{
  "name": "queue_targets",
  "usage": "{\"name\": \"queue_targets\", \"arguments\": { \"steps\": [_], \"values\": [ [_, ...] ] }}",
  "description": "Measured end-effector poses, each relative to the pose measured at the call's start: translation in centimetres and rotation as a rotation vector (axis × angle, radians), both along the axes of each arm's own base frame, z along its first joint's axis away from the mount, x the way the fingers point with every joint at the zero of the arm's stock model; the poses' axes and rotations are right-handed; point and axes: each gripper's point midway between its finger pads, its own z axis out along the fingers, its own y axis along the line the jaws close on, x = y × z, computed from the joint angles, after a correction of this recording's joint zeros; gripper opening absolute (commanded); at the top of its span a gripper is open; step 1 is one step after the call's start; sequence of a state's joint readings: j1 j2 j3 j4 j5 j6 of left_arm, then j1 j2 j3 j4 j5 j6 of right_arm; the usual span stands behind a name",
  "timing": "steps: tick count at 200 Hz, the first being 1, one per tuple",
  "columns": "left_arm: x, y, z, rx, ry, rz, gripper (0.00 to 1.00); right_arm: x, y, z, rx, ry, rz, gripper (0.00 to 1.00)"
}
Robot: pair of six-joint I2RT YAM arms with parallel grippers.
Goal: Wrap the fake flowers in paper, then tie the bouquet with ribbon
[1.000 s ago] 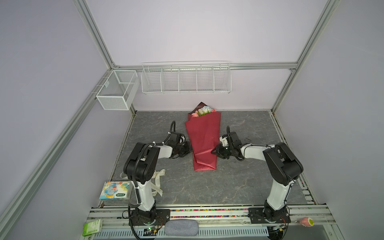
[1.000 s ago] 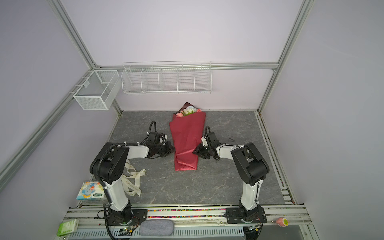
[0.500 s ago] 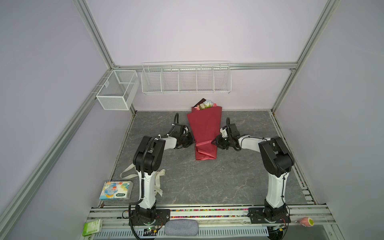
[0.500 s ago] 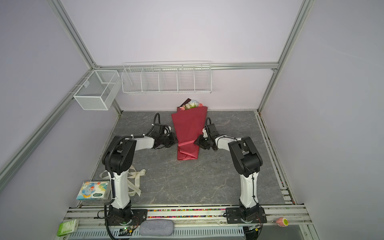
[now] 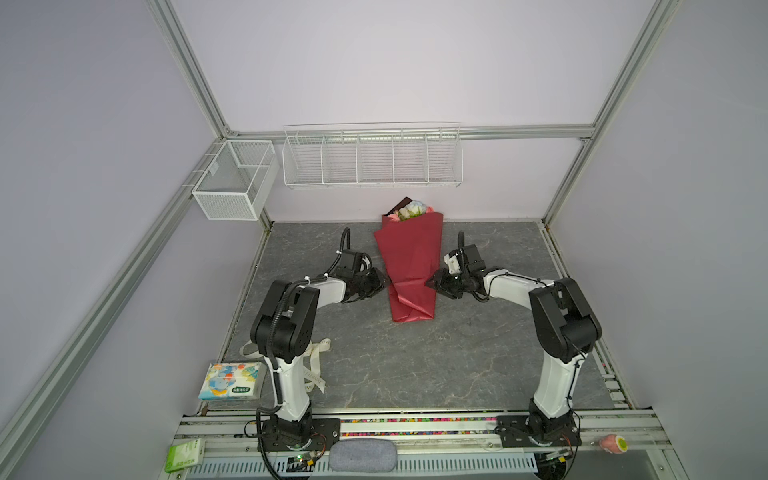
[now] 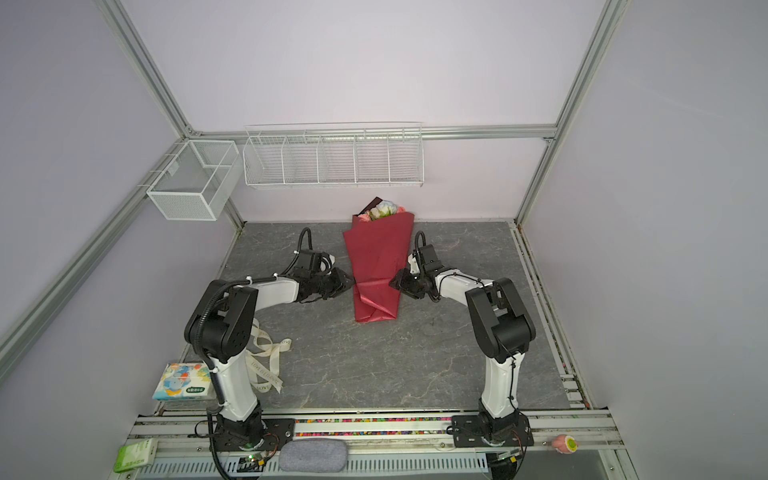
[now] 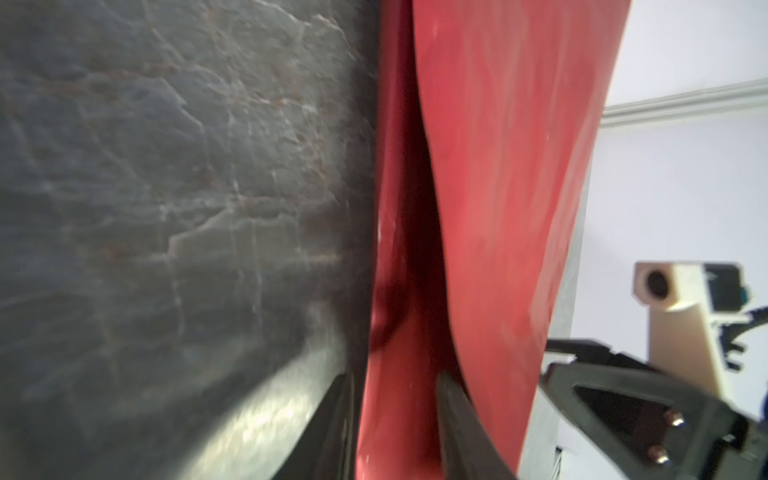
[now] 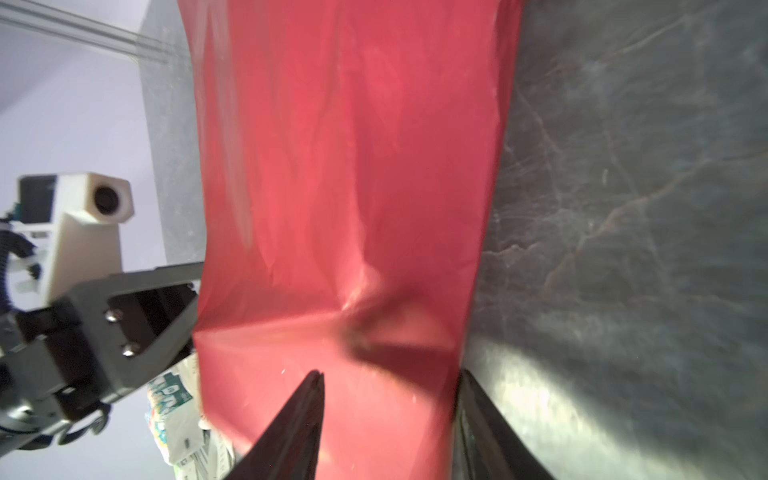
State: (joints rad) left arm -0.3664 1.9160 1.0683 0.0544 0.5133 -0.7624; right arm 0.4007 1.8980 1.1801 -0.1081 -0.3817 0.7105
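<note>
Your left gripper has its jaws partly parted. A loose fold of the red wrapper lies between them, and as far as the wrist view shows it is not pinched. Your right gripper stands wider, its fingers straddling the wrapper's opposite edge, and it clamps nothing either.

In both top views the two claws flank the narrow lower part of the bouquet of fake flowers, one on each side, with their tips at the paper. The bouquet lies flat on the grey marbled tabletop, its blooms toward the back wall, below the white wire rack.

A cream ribbon lies loose by the left arm's base, well apart from the bouquet and near a tissue pack.
</note>
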Motion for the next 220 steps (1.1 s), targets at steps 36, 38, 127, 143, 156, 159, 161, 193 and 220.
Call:
{"name": "queue_targets", "arguments": {
  "steps": [36, 38, 127, 143, 156, 159, 161, 193, 220],
  "values": [
    [-1.8, 0.9, 1.3, 0.007, -0.022, 0.003, 0.41, -0.9, -1.0, 2.4, -0.017, -0.054, -0.012, 0.59],
    [-1.9, 1.0, 1.4, 0.008, -0.022, 0.004, 0.41, -1.0, -1.1, 2.6, -0.022, -0.056, -0.015, 0.59],
    [-6.6, 4.6, 6.0, 0.083, -0.128, 0.053, 0.45, -4.0, -2.1, 6.5, -0.088, -0.151, 0.045, 0.57],
    [-7.5, 5.8, 6.1, 0.126, -0.124, 0.079, 0.46, -5.1, -1.7, 6.9, -0.110, -0.169, 0.071, 0.57],
    [-8.2, 7.2, 6.3, 0.184, -0.114, 0.124, 0.46, -6.2, -1.3, 7.7, -0.137, -0.202, 0.099, 0.57],
    [-8.4, 7.7, 6.3, 0.202, -0.110, 0.139, 0.46, -6.4, -1.2, 8.0, -0.147, -0.215, 0.105, 0.57],
    [-8.5, 7.9, 6.4, 0.209, -0.112, 0.145, 0.47, -6.6, -1.0, 8.2, -0.148, -0.223, 0.110, 0.57],
    [-10.7, 13.1, 6.7, 0.403, -0.078, 0.307, 0.49, -9.5, 0.8, 11.5, -0.186, -0.355, 0.185, 0.57],
    [-14.3, 17.5, 5.1, 0.540, 0.004, 0.433, 0.52, -11.4, 1.0, 11.9, -0.218, -0.390, 0.205, 0.56]
  ]
}}
